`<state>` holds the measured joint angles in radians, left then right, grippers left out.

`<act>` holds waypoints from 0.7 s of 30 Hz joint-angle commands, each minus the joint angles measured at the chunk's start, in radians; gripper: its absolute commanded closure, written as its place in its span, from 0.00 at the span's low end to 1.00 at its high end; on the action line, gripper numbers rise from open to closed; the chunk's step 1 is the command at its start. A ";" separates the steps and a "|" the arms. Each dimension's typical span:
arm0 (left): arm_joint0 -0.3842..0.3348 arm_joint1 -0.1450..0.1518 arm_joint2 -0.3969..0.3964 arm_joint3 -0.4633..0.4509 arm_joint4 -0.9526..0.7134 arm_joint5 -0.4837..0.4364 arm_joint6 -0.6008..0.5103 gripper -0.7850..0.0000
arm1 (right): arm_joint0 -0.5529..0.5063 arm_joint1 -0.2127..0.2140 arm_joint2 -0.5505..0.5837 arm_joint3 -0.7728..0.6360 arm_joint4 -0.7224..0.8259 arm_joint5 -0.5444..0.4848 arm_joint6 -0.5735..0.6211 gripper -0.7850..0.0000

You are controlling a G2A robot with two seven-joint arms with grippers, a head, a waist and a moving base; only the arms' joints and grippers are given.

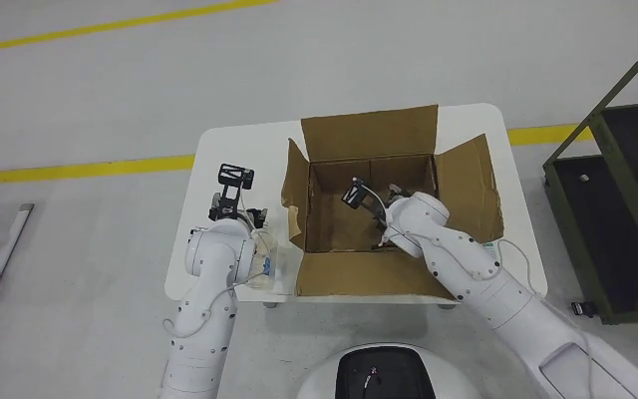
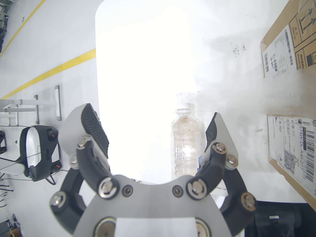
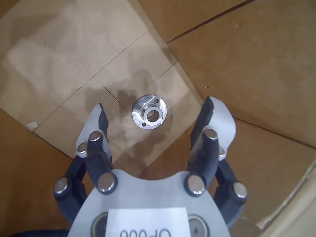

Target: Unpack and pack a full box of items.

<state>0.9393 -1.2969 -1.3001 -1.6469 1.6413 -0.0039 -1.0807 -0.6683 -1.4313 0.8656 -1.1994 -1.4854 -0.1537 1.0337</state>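
The white counter [image 1: 239, 150] carried a cardboard box [image 1: 369, 130] with all four flaps spread open, standing towards its right half. The right tool [image 1: 357, 195] hung inside the box, while the left tool [image 1: 236, 178] was outside it, over the bare counter just beside the box's left flap. The left tool [image 2: 151, 111] was open and empty. A clear, capped bottle [image 2: 186, 146] lay on the counter between its fingers, close to one pad, though contact could not be judged. The right tool [image 3: 155, 104] was also spread wide and held nothing. Directly beneath it, a small metal ring [image 3: 149, 113] with a flange sat flat on the box floor [image 3: 61, 50], apart from both fingers. Nothing else lay on the part of the floor that the right wrist view took in, so unpacking looked nearly complete, with the ring the step in hand. The next move probably called for lowering the right tool until its pads reached the cardboard, closing squarely across the flange, and lifting clear of the wall. Being low, smooth and hard, the ring might slip from a shallow pinch.
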 commanded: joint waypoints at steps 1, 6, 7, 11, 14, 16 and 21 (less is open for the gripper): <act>0.000 0.000 0.000 0.000 0.000 0.000 0.000 0.00 | 0.009 -0.004 0.002 0.017 0.009 0.007 0.002 0.29; 0.000 0.000 0.000 0.000 0.000 0.000 0.000 0.00 | 0.002 -0.008 0.018 0.027 0.013 0.032 -0.012 0.26; 0.000 0.000 0.000 0.000 0.000 0.000 0.000 0.00 | 0.000 -0.008 0.021 0.030 0.009 0.041 -0.013 0.26; 0.000 0.000 0.000 0.000 0.000 0.000 0.000 0.00 | -0.005 -0.011 0.027 0.046 0.004 0.053 -0.021 0.38; 0.000 0.000 0.000 0.000 0.000 0.000 0.000 0.00 | -0.005 -0.014 0.033 0.060 0.012 0.062 -0.028 0.53; 0.000 0.000 0.000 0.000 0.000 0.000 0.000 0.00 | -0.004 -0.017 0.039 0.072 0.025 0.070 -0.034 0.55; 0.000 0.000 0.000 0.000 0.000 0.000 0.000 0.00 | 0.001 -0.022 0.049 0.093 0.049 0.067 -0.040 0.56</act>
<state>0.9393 -1.2969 -1.3001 -1.6469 1.6413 -0.0039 -1.0807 -0.6693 -1.4528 0.9151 -1.1111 -1.4327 -0.0875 0.9914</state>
